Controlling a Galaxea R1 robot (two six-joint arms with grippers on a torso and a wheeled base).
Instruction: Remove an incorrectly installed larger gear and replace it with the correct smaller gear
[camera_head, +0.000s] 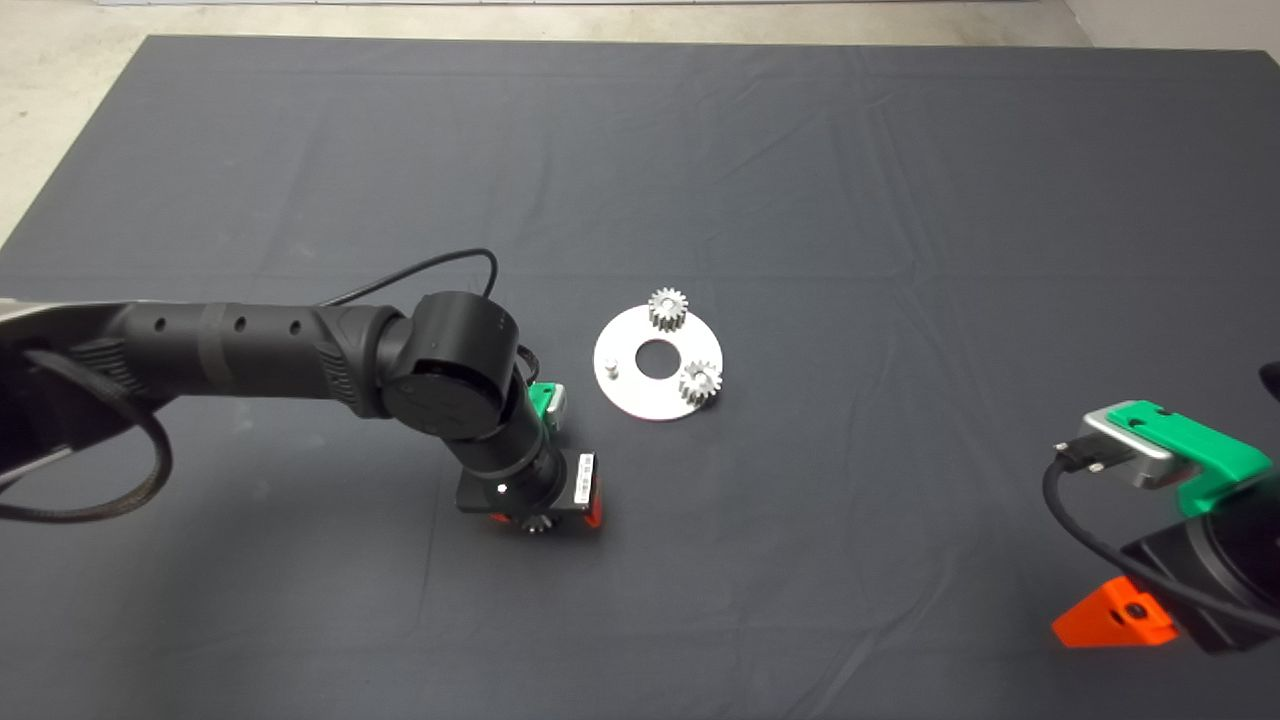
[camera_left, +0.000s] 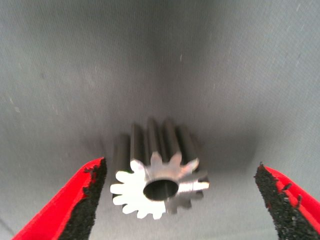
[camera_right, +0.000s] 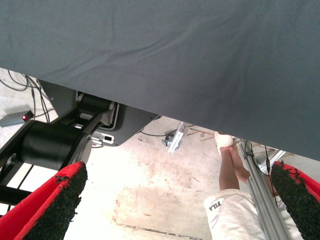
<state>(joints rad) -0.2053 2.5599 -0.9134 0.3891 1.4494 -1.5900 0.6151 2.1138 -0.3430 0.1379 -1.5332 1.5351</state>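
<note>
A thick steel spur gear (camera_left: 160, 180) with a dark toothed body and a round centre hole stands on its flat end on the mat; it looks like the smaller gear. My left gripper (camera_left: 181, 164) is open around it, with one finger on each side and neither touching it. In the head view the left gripper (camera_head: 540, 520) hangs over that gear, in front and to the left of the round silver plate (camera_head: 640, 402). The plate carries two small silver gears (camera_head: 668, 307) (camera_head: 700, 381) and a bare peg (camera_head: 612, 368). The larger gear is out of view.
My right gripper (camera_head: 1115, 612) waits open at the lower right edge of the mat. Its wrist view shows the mat's edge, the robot's base (camera_right: 55, 140) and a person's leg (camera_right: 231, 170) on the floor.
</note>
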